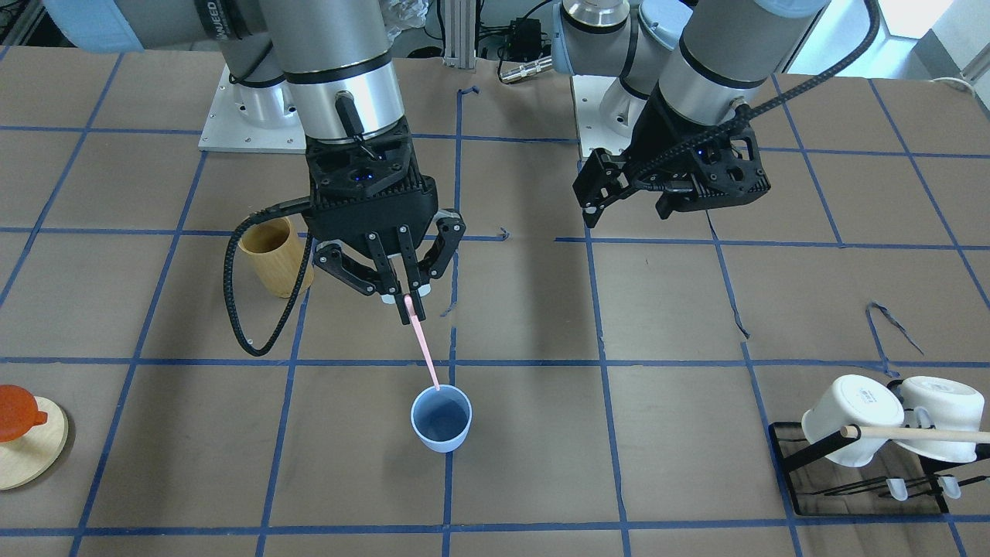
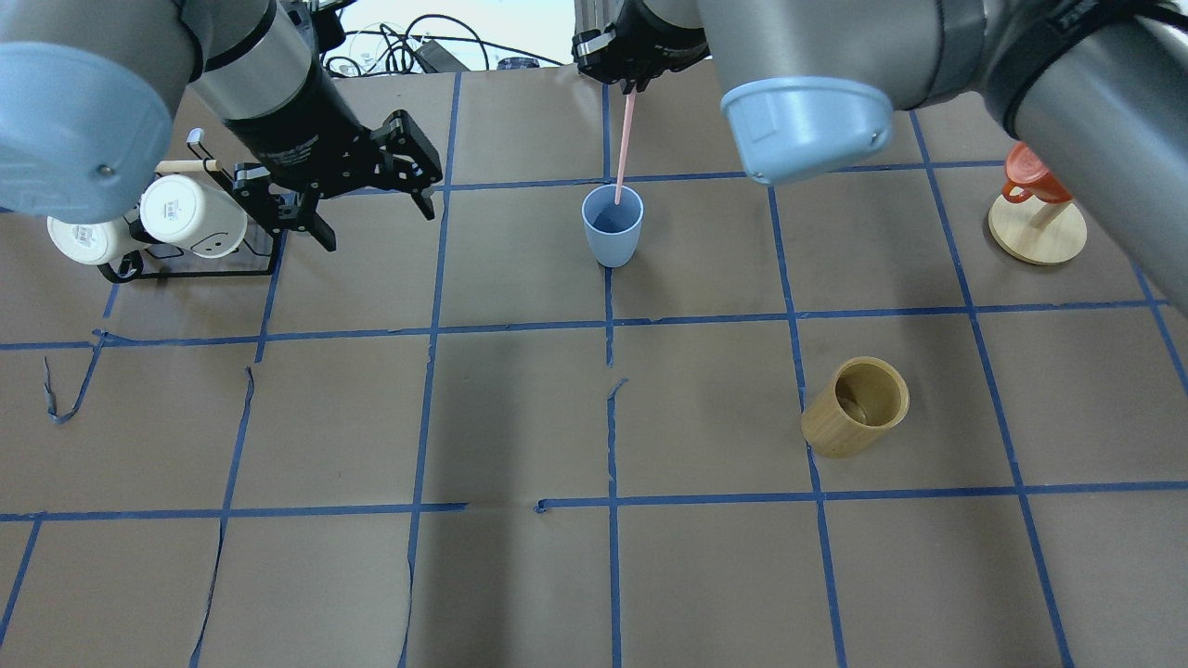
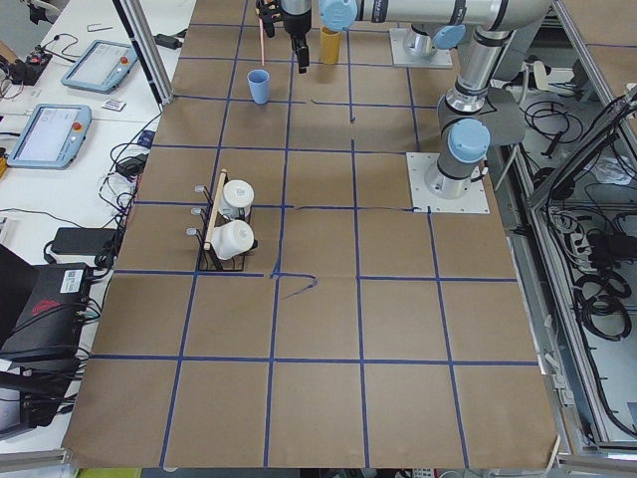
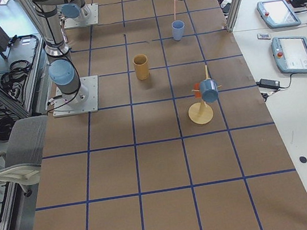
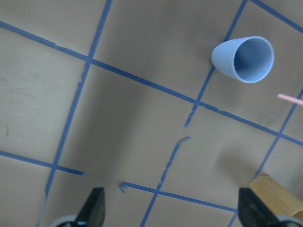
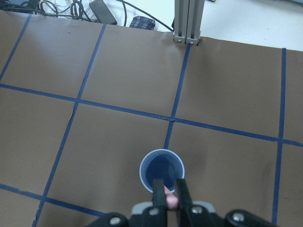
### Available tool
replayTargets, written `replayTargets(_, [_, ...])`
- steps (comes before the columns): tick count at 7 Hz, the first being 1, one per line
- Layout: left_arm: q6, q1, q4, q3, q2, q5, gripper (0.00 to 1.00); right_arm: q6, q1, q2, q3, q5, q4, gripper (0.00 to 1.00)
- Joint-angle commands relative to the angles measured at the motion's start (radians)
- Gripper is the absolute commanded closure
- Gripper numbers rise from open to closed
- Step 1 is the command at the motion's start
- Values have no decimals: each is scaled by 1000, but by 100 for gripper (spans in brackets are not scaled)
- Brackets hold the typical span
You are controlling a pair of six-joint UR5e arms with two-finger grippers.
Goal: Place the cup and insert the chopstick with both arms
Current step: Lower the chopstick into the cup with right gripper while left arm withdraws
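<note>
The right gripper (image 1: 408, 305) is clamped on the top of the chopstick (image 1: 425, 352), whose tip sits at the rim of the cup (image 1: 441, 420). It should centre the tip over the cup, lower straight, then let go. The left gripper (image 2: 376, 218) hangs wide open and empty, well aside of the cup.

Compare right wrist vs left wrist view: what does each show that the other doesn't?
Only right wrist: the right gripper shut on the pink chopstick, lined up with the blue cup; an aluminium post and cables past the table edge. Only left wrist: the left gripper open and empty, and the wooden cup in the corner. Both: the blue cup upright on the table, and the chopstick, though the left wrist catches only a short piece.
</note>
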Motion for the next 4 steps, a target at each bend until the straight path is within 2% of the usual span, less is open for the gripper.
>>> replayTargets(1, [92, 28, -23, 36, -1, 63, 0, 5, 15, 45, 8, -9, -43, 100])
replayTargets(2, [107, 32, -26, 36, 2, 58, 0, 7, 15, 44, 6, -38, -46, 100])
replayTargets(4, [107, 33, -20, 32, 14, 28, 0, 8, 15, 53, 19, -42, -49, 98])
